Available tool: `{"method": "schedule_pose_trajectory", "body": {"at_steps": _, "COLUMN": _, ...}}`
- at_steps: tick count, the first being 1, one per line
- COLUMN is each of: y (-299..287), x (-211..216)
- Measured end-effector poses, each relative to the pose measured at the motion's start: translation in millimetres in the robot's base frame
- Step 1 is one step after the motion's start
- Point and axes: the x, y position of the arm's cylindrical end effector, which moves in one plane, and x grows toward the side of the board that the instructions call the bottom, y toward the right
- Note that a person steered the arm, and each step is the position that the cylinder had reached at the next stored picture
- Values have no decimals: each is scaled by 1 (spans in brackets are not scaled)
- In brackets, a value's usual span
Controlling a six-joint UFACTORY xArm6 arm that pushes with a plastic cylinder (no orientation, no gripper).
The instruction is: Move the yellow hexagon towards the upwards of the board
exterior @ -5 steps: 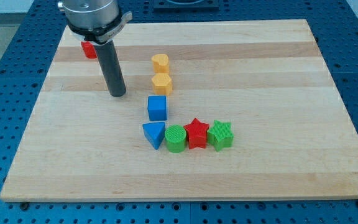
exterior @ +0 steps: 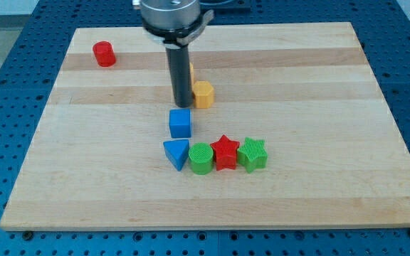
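The yellow hexagon (exterior: pixel 203 94) lies near the board's middle, slightly toward the view's top. My tip (exterior: pixel 181 105) touches the board just left of it, right beside it. A second yellow block (exterior: pixel 190 70) behind the rod is mostly hidden. A blue cube (exterior: pixel 180 123) sits just below the tip.
A red cylinder (exterior: pixel 104 54) stands at the view's top left. Below the blue cube is a row: blue triangle (exterior: pixel 177 153), green cylinder (exterior: pixel 201 158), red star (exterior: pixel 224 152), green star (exterior: pixel 252 154). The wooden board (exterior: pixel 319 85) ends at blue perforated table.
The rod moved to the view's right, from left of the yellow blocks to against them. The yellow hexagon shifted right and slightly up. The red cylinder is now uncovered.
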Motion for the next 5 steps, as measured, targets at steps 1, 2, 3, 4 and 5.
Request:
{"method": "schedule_pose_trajectory", "body": {"at_steps": 1, "y": 34, "x": -2}}
{"method": "schedule_pose_trajectory", "body": {"at_steps": 2, "y": 44, "x": -2}}
{"method": "schedule_pose_trajectory", "body": {"at_steps": 3, "y": 43, "x": -2}}
{"method": "schedule_pose_trajectory", "body": {"at_steps": 4, "y": 31, "x": 16}}
{"method": "schedule_pose_trajectory", "body": {"at_steps": 5, "y": 67, "x": 25}}
